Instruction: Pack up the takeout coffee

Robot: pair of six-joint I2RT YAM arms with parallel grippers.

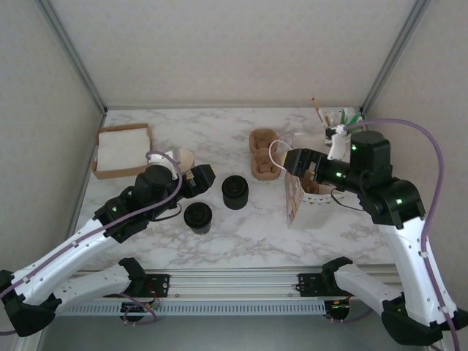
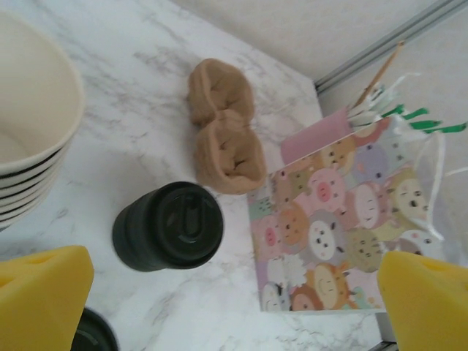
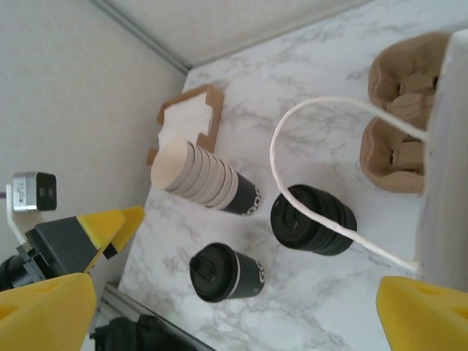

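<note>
While both claws stand released, the left gripper [image 1: 203,175] is held at centre-left beside the cup stack [image 1: 178,156], and the right gripper [image 1: 294,161] at the mouth of the animal-print bag [image 1: 306,199]; the takeout coffee [image 1: 198,217] stands lower centre, ungrasped; it should be gripped below its lid and kept upright; the lid stack [image 1: 235,191] should be avoided.

The marble table [image 1: 241,234] carries 1 napkin tray [image 1: 122,150], 1 upright cup stack [image 1: 179,157], 1 lidded coffee cup [image 1: 198,216], 1 lid stack [image 1: 235,191], 1 cardboard carrier [image 1: 262,153] and 1 patterned bag [image 1: 303,201].
</note>
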